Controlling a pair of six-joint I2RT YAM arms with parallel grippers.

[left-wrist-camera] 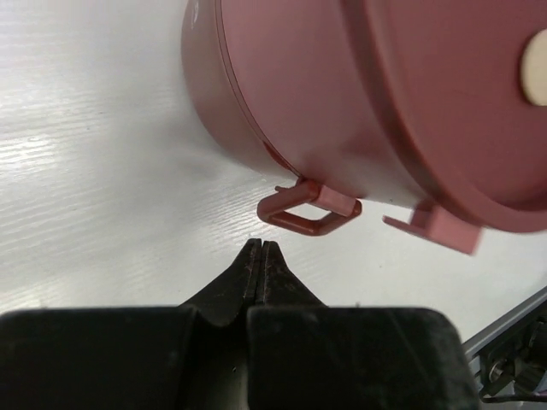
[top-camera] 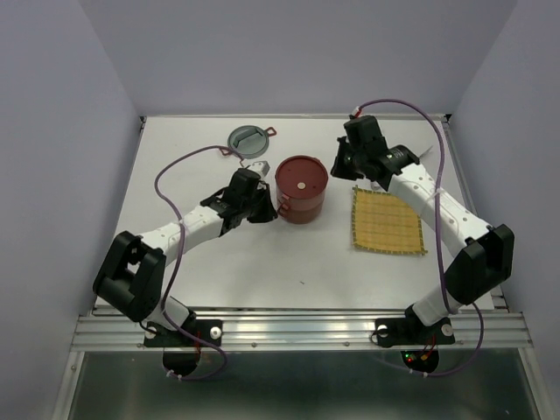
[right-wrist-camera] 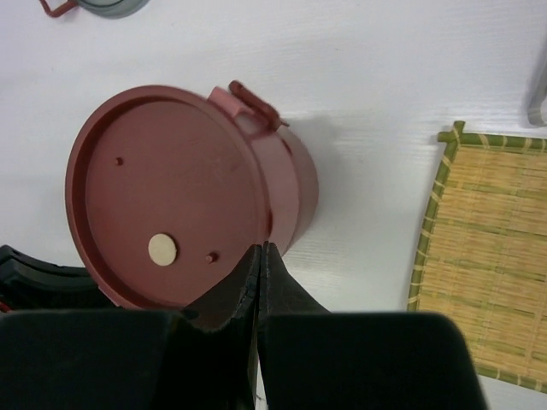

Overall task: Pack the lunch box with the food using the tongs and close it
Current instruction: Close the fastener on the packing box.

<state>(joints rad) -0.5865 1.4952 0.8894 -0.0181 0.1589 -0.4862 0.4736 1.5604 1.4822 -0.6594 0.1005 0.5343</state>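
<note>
Left claw (left-wrist-camera: 261,248) has its fingers pressed together on nothing, tips low over the white counter (left-wrist-camera: 102,171). Just ahead of them, not touching, juts a small side handle (left-wrist-camera: 308,212) of the lunch box (left-wrist-camera: 342,102). Right claw (right-wrist-camera: 261,249) is likewise closed and empty, with the lidded lunch box below and ahead of it, the yellow woven mat (right-wrist-camera: 487,256) off to its right, and a grey round lid (top-camera: 247,137) farther ahead.

One lunch box (top-camera: 301,188), one yellow mat (top-camera: 388,221), one grey lid (top-camera: 247,137), one left claw (left-wrist-camera: 261,249), one right claw (right-wrist-camera: 260,252)
</note>
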